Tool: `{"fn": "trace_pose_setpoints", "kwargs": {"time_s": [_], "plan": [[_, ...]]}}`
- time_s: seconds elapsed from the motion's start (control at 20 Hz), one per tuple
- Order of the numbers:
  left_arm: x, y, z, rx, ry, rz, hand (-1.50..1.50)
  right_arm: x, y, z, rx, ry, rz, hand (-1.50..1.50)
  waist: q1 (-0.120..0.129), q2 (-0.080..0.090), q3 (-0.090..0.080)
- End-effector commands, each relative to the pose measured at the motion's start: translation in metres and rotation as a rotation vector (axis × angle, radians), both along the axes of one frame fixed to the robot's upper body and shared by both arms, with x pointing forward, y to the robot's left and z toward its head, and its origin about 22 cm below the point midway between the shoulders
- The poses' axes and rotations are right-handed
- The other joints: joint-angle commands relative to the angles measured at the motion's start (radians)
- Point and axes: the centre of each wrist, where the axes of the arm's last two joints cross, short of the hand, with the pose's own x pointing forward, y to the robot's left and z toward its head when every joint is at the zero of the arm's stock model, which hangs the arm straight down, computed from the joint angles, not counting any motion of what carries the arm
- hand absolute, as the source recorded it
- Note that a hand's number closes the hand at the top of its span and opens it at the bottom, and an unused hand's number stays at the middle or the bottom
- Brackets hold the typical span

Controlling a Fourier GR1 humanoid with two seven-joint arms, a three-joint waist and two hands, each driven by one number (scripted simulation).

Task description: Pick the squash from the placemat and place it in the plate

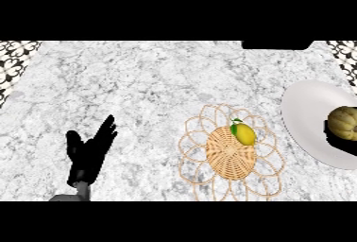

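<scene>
Squash: we're seeing the squash sitting at the far right edge of the view, over the white plate, well apart from the placemat, pale and ribbed, with its right side cut off by the frame.

Right hand: we're catching only dark parts of the right hand, curling round the squash's left side and underneath it. It is grasping the squash, and the rest of the hand is lying outside the view.

Why held so: we're judging that the fingers are cradling from below and the side so the round squash is not rolling while it is over the plate.

Plate: it's lying on the marble counter just right of the placemat, a bare stretch of it showing to the squash's left.

Placemat: the woven placemat is carrying only a small yellow-green fruit with a leaf, resting near its upper right.

Left hand: the left hand is resting at the lower left, fingers straight and released, holding nothing, clear of the work.

Progress: we're reckoning the carry is nearly over. What's remaining is letting the squash settle and opening the fingers.

Watching for: a round squash rolling toward the plate's rim on release.
</scene>
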Motion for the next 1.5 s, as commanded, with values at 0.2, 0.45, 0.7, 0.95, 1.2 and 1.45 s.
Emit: {"fn": "trace_pose_setpoints", "kwargs": {"time_s": [0.2, 0.45, 0.7, 0.95, 1.2, 1.45], "plan": [[-0.003, 0.002, -0.013, 0.003, 0.01, -0.006, 0.0, 0.067, -0.042, 0.01, 0.004, -0.024, -0.006, 1.5, 0.008, 0.003, 0.0], [0.012, -0.013, -0.007, 0.001, -0.016, -0.044, 0.0, 0.059, -0.064, -0.001, -0.097, 0.322, -0.078, -1.5, 0.037, 0.021, 0.0], [0.006, -0.007, 0.008, -0.001, -0.024, -0.034, 0.0, 0.056, -0.069, -0.016, -0.041, 0.437, 0.057, -1.5, 0.047, 0.016, 0.004], [0.006, -0.009, -0.003, -0.003, -0.017, -0.04, 0.0, 0.067, -0.051, -0.024, 0.086, 0.287, 0.187, -1.5, 0.04, 0.018, 0.005], [0.007, -0.012, 0.001, -0.009, -0.007, -0.036, 0.0, 0.06, -0.07, -0.014, 0.252, 0.057, 0.196, -1.5, 0.024, 0.014, 0.005], [-0.009, -0.002, -0.011, 0.005, -0.013, -0.007, 0.0, 0.036, -0.104, -0.007, 0.369, 0.034, 0.151, -1.5, 0.03, 0.015, 0.005]]}}
